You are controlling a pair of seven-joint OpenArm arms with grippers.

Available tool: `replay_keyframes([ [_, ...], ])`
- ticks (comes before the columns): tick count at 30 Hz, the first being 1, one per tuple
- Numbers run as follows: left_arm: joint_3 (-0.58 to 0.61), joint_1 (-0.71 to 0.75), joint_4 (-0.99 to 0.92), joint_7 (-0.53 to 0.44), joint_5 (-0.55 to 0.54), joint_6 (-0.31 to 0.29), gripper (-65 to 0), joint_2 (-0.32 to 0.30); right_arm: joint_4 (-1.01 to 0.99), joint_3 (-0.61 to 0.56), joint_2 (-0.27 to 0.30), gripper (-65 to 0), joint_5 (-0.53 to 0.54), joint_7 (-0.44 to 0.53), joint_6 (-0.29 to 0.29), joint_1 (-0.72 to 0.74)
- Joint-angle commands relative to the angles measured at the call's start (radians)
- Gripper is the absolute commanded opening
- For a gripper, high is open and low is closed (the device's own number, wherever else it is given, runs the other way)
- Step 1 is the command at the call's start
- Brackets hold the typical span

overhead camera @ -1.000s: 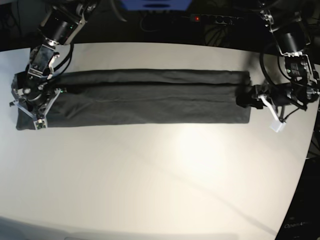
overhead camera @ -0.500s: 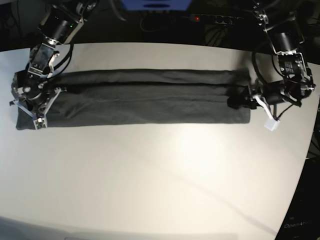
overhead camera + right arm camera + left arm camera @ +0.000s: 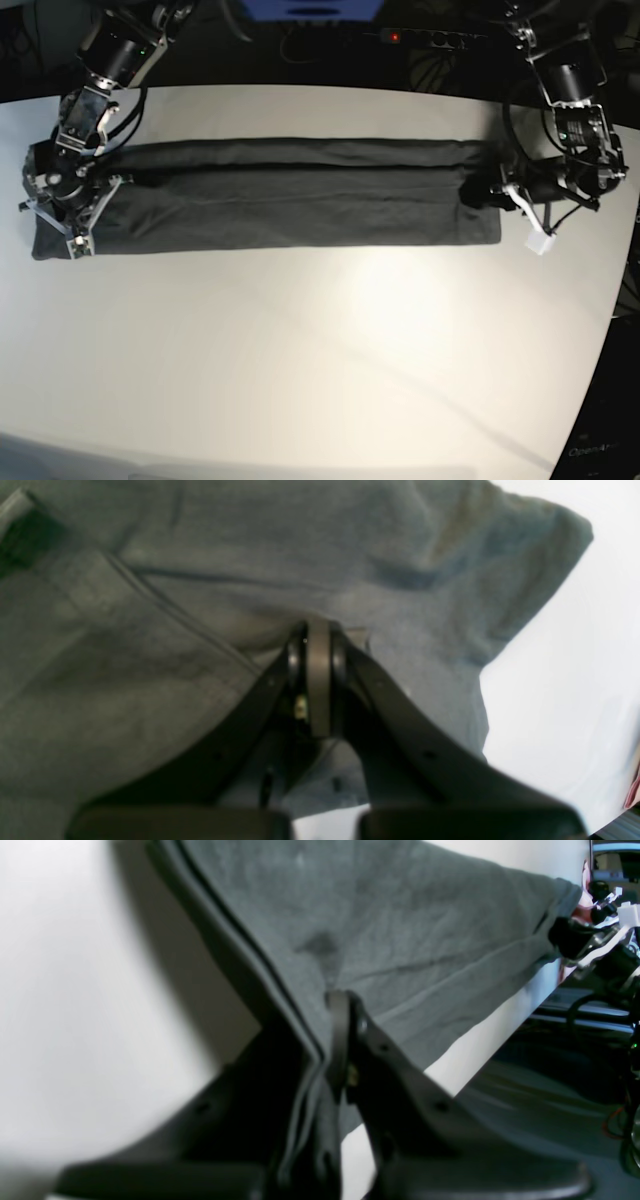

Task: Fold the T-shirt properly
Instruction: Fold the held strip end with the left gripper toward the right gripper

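Base view is showing the white table point(image 3: 330, 360) with lots of bare top near us. Farther back, the T-shirt point(image 3: 290, 195) is lying flat as one long dark strip. The strip is running from side to side, and both of its long edges are already folded in.

One arm is sitting at each short end of the strip. The right gripper point(image 3: 72, 205) is at the end on this view's left. The left gripper point(image 3: 485, 193) is at the end on this view's right. Each gripper is right at its own end, and the two are well apart, with the whole shirt stretched between them.

Left wrist view is showing the left gripper point(image 3: 327, 1050) with its jaws pressed together on the edge of the shirt point(image 3: 390, 930). Thin layers of cloth are squeezed between them. From there the cloth is running away toward the far end, where the other arm is showing.

Right wrist view is showing the right gripper point(image 3: 317, 680) with its jaws together too, pinching cloth at its tips. The grey shirt point(image 3: 200, 580) is spreading out all around them.

So each arm is holding one short end. I think the next fold is going across the long way, one end carried over to meet the other. Neither arm is nearer, since each is already touching its own end. The cloth is soft, so the middle may be sagging or bunching as an end is lifted.
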Motion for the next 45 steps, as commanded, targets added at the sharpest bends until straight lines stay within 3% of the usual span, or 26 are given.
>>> replay_keyframes([
  [1, 0.004, 0.000, 0.003, 0.038, 0.053, 0.005, -62.3, -0.006, -0.014, 0.006, -0.002, -64.7, -0.031, -0.092, 0.027, -0.019],
  [8, 0.000, -0.015, 0.043, 0.038, 0.050, 0.005, -62.3, 0.024, -0.014, 0.003, -0.005, -64.7, -0.031, -0.090, 0.027, -0.031],
  [17, 0.017, -0.021, 0.167, 0.038, 0.050, 0.005, -62.3, 0.141, -0.014, 0.003, -0.005, -64.7, -0.031, -0.090, 0.027, -0.033],
  [25, 0.117, -0.032, 0.282, 0.038, 0.050, 0.005, -62.3, 0.147, -0.014, 0.003, -0.007, -64.7, -0.031, -0.090, 0.027, -0.033],
  [32, 0.286, -0.060, 0.378, 0.038, 0.059, 0.005, -62.3, 0.149, -0.014, 0.001, -0.007, -64.7, -0.031, -0.090, 0.027, -0.031],
  [45, 0.502, -0.107, 0.381, 0.038, 0.061, 0.005, -62.3, 0.185, -0.014, 0.001, -0.007, -64.7, -0.031, -0.090, 0.027, -0.030],
])
